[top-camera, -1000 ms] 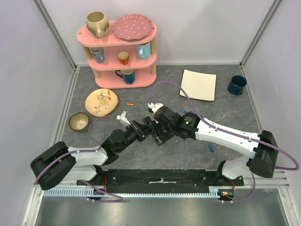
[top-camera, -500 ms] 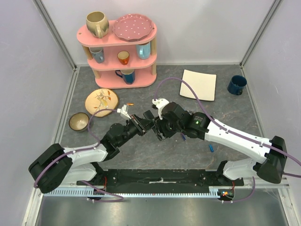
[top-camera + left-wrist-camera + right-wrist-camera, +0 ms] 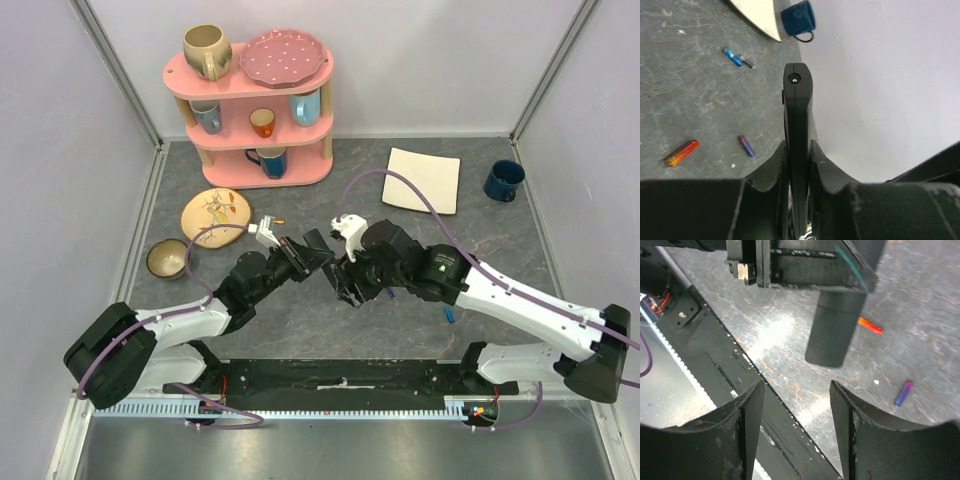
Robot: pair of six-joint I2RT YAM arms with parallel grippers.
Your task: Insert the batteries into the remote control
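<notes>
The remote control (image 3: 797,125) is a slim black bar seen edge-on, clamped between my left gripper's (image 3: 798,150) fingers and held above the table. In the right wrist view the remote control (image 3: 832,335) hangs down from the left gripper (image 3: 790,265) ahead of my right gripper (image 3: 796,390), which is open with nothing between its fingers. From above, the left gripper (image 3: 303,254) and right gripper (image 3: 347,290) face each other a short way apart. Loose batteries lie on the table: an orange one (image 3: 681,152), a purple one (image 3: 746,146) and a blue one (image 3: 733,54).
A pink shelf (image 3: 250,100) with mugs and a plate stands at the back left. Beside it lie a flowered plate (image 3: 215,215) and a small bowl (image 3: 167,258). A white square plate (image 3: 423,180) and a blue mug (image 3: 503,180) sit at the back right.
My right gripper has opened wider and risen a little, still close to the remote. The left gripper has lifted the remote slightly up and away, still shut on it.
</notes>
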